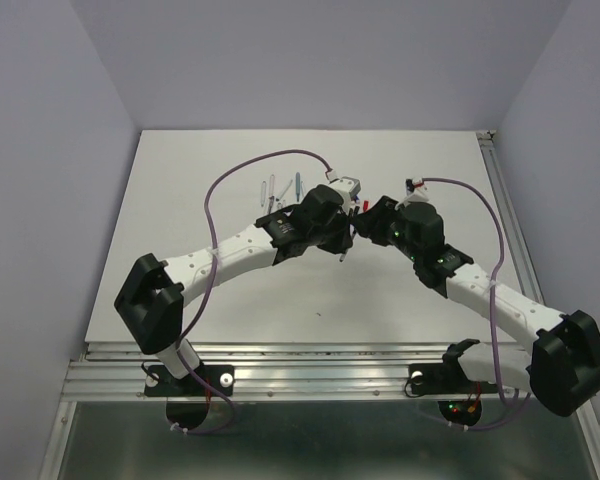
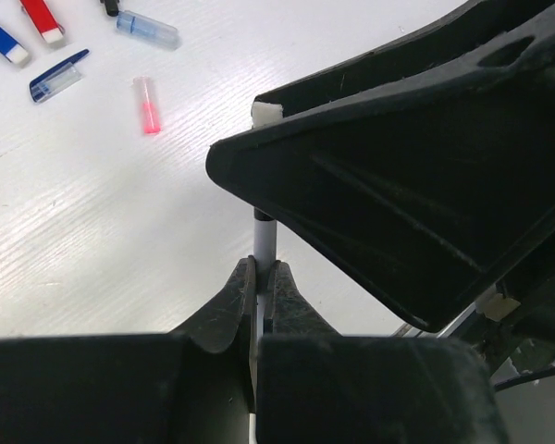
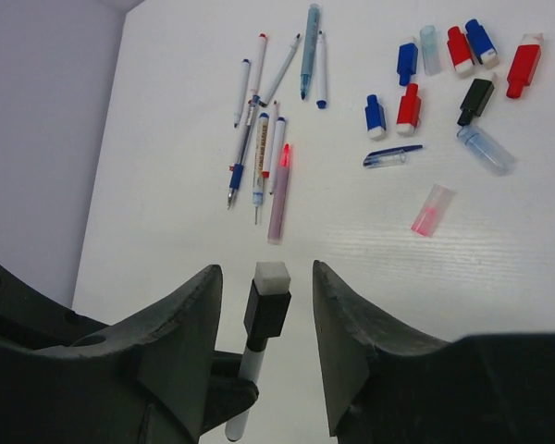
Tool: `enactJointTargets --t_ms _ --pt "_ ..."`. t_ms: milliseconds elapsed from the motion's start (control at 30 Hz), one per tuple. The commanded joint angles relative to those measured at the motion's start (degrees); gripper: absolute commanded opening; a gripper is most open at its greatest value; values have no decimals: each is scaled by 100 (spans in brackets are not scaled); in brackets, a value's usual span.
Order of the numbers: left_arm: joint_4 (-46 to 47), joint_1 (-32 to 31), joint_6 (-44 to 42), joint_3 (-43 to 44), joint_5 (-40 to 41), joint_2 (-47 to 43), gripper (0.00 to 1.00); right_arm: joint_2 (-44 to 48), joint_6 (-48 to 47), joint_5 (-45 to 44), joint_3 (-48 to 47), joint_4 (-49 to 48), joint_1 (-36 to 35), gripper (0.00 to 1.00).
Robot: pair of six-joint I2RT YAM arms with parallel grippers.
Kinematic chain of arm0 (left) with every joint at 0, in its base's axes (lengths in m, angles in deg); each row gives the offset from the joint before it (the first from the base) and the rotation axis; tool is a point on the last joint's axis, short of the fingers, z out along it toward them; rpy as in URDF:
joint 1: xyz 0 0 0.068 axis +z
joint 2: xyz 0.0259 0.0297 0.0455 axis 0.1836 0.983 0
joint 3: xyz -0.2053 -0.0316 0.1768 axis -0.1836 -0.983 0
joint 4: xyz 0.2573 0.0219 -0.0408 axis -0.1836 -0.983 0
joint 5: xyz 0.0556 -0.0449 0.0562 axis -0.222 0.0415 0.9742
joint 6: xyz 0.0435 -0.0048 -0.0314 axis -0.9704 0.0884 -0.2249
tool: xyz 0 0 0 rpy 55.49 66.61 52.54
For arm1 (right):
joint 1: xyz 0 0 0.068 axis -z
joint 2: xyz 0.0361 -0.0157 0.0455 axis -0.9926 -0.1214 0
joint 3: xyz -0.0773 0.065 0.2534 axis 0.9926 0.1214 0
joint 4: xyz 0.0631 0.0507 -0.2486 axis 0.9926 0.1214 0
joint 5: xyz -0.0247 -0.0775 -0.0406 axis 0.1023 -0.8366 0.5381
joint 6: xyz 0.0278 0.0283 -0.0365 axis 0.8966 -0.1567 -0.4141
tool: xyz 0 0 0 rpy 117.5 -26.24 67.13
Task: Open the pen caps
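My left gripper (image 2: pixel 262 270) is shut on the white barrel of a pen (image 2: pixel 264 242), holding it above the table. This pen carries a black pen cap (image 3: pixel 266 310) with a white end. My right gripper (image 3: pixel 265 277) is open, one finger on each side of that cap, with a gap on both sides. In the top view the two grippers meet at mid-table, left gripper (image 1: pixel 340 232) and right gripper (image 1: pixel 366 222). Several loose red, blue and black pen caps (image 3: pixel 409 107) lie on the table beyond.
A cluster of uncapped pens (image 3: pixel 259 139) lies on the white table (image 1: pixel 230 300) behind the grippers. A clear pink-tipped cap (image 3: pixel 432 209) and a clear blue clip cap (image 3: pixel 391 157) lie apart from the others. The right gripper's fingers (image 2: pixel 398 185) fill much of the left wrist view.
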Motion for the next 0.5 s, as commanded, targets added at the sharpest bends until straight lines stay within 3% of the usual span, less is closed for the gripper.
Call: enactJointTargets --t_ms 0,367,467 --pt "241 -7 70 189 -69 -295 0 82 -3 -29 -376 -380 36 49" --pt "373 -7 158 190 -60 -471 0 65 15 173 -525 -204 36 26" --pt "452 -7 193 163 19 -515 0 65 24 235 -595 -108 36 15"
